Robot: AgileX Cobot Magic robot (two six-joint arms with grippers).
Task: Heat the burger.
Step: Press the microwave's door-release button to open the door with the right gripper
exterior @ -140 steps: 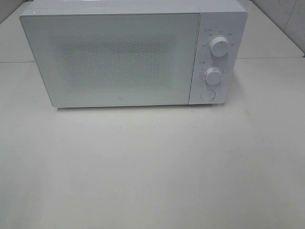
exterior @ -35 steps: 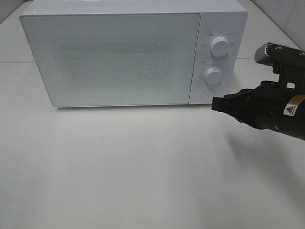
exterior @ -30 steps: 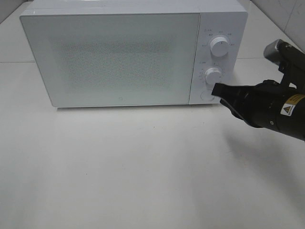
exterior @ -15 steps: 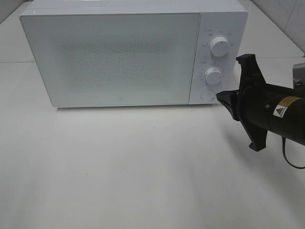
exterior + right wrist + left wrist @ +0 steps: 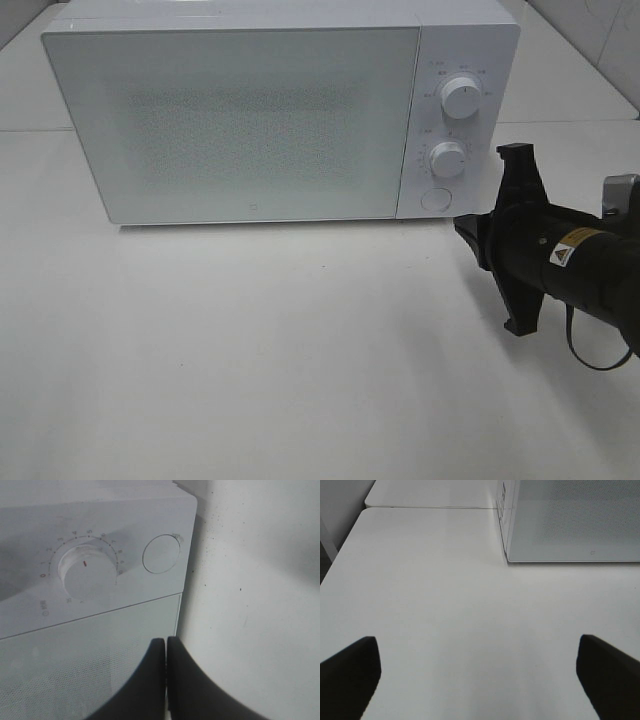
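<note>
The burger is out of view. A white microwave [image 5: 250, 120] stands at the back of the table with its door shut. My right gripper [image 5: 463, 224] is shut with nothing in it, its tip a little in front and to the right of the round door button [image 5: 434, 199]. In the right wrist view the closed fingertips [image 5: 165, 643] point toward that button [image 5: 161, 554] and the lower dial [image 5: 87, 572]. My left gripper [image 5: 480, 680] hovers open over bare table, left of the microwave's corner [image 5: 507, 555]; it does not show in the exterior view.
Two dials [image 5: 459, 98] [image 5: 447, 159] sit above the button on the microwave's control panel. The white table [image 5: 300, 350] stretches in front. A tiled wall rises at the back right corner [image 5: 610, 40].
My right gripper has rolled about its axis and shifted slightly toward the front. The microwave door stays shut. Earlier still, the right arm was out of view.
</note>
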